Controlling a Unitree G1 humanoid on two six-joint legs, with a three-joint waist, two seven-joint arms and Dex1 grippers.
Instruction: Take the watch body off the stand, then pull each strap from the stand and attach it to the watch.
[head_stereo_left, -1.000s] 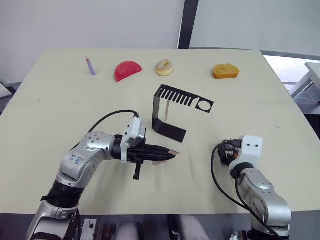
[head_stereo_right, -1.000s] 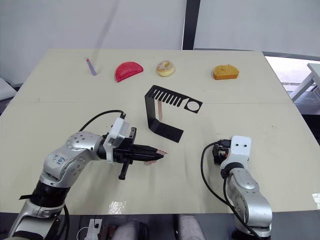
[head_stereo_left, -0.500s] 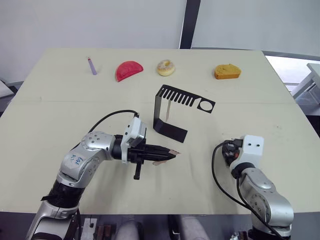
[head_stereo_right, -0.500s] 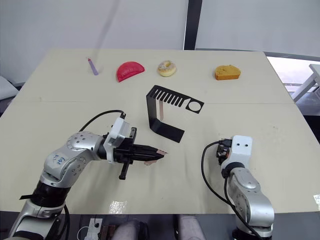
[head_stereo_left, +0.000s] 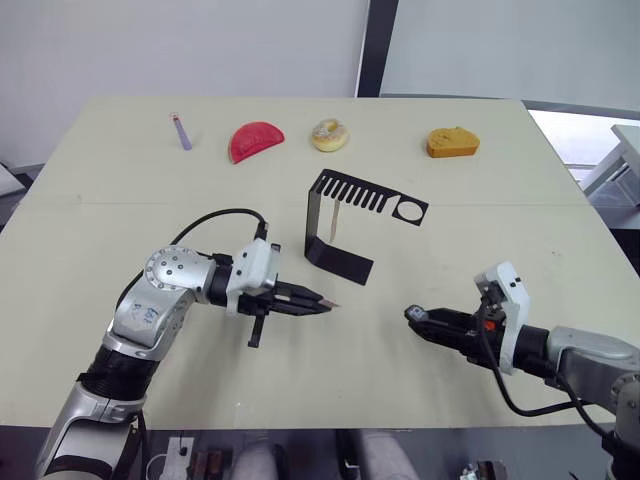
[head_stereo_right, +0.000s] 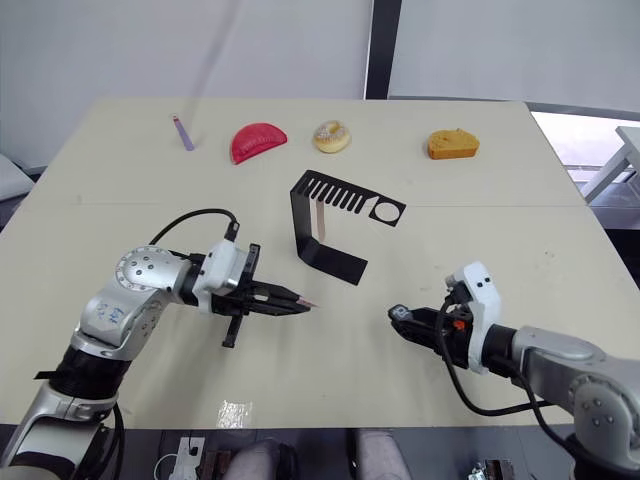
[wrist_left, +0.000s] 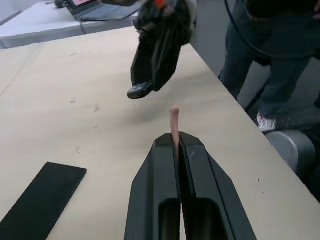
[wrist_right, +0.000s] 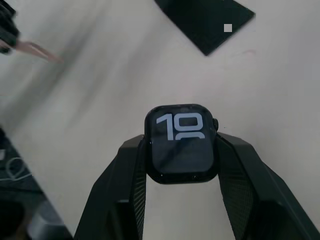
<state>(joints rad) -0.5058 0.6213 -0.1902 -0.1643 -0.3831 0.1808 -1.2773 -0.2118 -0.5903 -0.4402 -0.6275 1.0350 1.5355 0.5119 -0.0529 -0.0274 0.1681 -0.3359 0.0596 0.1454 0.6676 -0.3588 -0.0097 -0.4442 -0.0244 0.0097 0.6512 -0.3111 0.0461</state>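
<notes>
We hold the watch body clamped between our right gripper's fingers, glossy dark screen facing up, while our left gripper pinches one thin, flexible pink strap so its free end points toward the watch for joining; the matte black sheet-metal stand sits just beyond both tips, another strap hanging from it

Bright, even light; blurred wrist backgrounds
</notes>
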